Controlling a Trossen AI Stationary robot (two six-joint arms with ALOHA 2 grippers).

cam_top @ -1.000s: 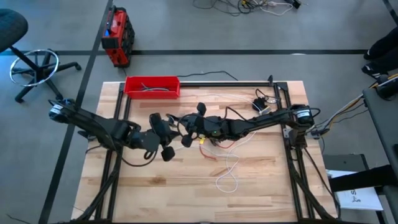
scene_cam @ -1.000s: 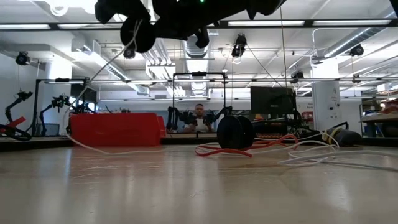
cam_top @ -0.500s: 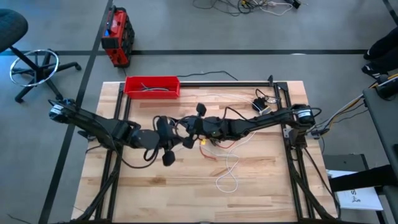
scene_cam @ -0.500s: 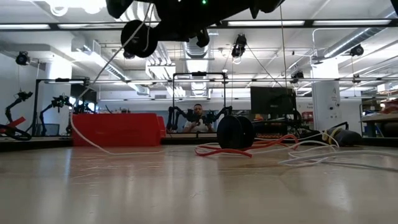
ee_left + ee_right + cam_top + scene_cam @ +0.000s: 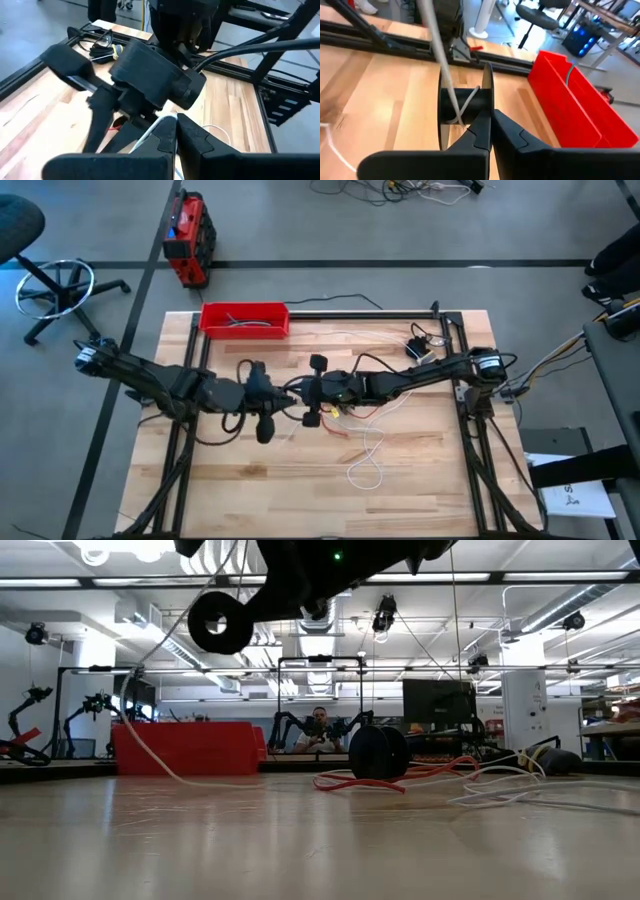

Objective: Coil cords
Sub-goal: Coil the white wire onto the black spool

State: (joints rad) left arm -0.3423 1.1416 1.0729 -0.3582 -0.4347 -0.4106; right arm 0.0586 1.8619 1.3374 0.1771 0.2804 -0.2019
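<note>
While a spool (image 5: 465, 107) is held above the middle of the desk (image 5: 420, 490), the white cord (image 5: 440, 65) is seen wound partly around its core, one strand running taut from the hub upward; this tension appears to be what keeps the turns seated. From the low view, that cord (image 5: 150, 745) descends from the raised black disc (image 5: 218, 622) to the desk surface near the red tray (image 5: 188, 748), so most of its length is judged not yet coiled. Slack loops of white cord (image 5: 368, 465) are recorded toward the near edge of the desk, right of centre. The red cord (image 5: 400, 778) lies loose on the desk around a second black spool (image 5: 378, 752), which stands on edge, untouched.

Right end effector (image 5: 487, 127): fingers closed to a narrow gap, gripping the spool at its rim, presumably to steady it for winding. Left end effector (image 5: 175, 132): fingers drawn nearly together on the white cord (image 5: 152, 127), just beside the right wrist housing, apparently to feed the strand. Both meet over the desk centre (image 5: 290, 392).

Red tray, far left corner of the desk, holds short grey cables (image 5: 248, 323). A person (image 5: 320, 730) is seated beyond the far edge.
</note>
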